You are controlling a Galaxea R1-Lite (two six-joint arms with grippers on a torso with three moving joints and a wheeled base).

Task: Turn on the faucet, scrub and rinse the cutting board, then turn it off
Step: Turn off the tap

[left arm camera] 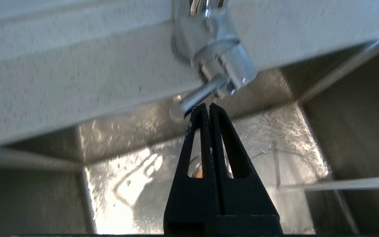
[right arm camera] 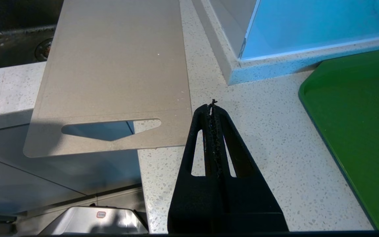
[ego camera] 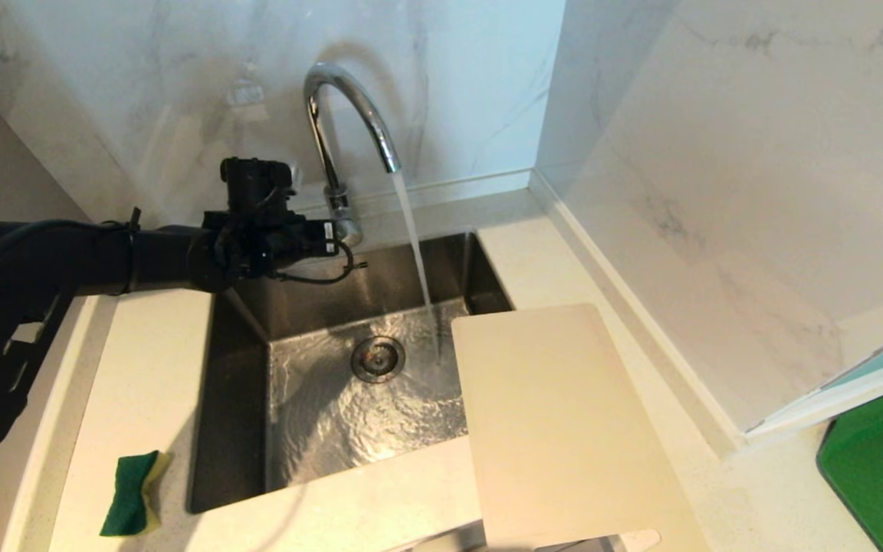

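The chrome faucet (ego camera: 332, 123) stands behind the sink, and water runs from its spout in a stream (ego camera: 416, 253) into the basin. My left gripper (left arm camera: 208, 105) is shut and empty, its tips right at the thin lever (left arm camera: 194, 98) at the faucet's base. In the head view the left arm (ego camera: 150, 257) reaches in from the left to that base. The beige cutting board (ego camera: 556, 422) lies flat on the counter right of the sink, one edge over the basin. My right gripper (right arm camera: 212, 104) is shut and empty, over the counter beside the board's (right arm camera: 113, 65) handle-slot end.
The steel sink (ego camera: 231, 383) has a wet floor and a round drain (ego camera: 378, 358). A green-and-yellow sponge (ego camera: 131, 492) lies on the counter left of the sink. A dark green tray (ego camera: 882, 464) sits at the far right. Marble walls close off the back and right.
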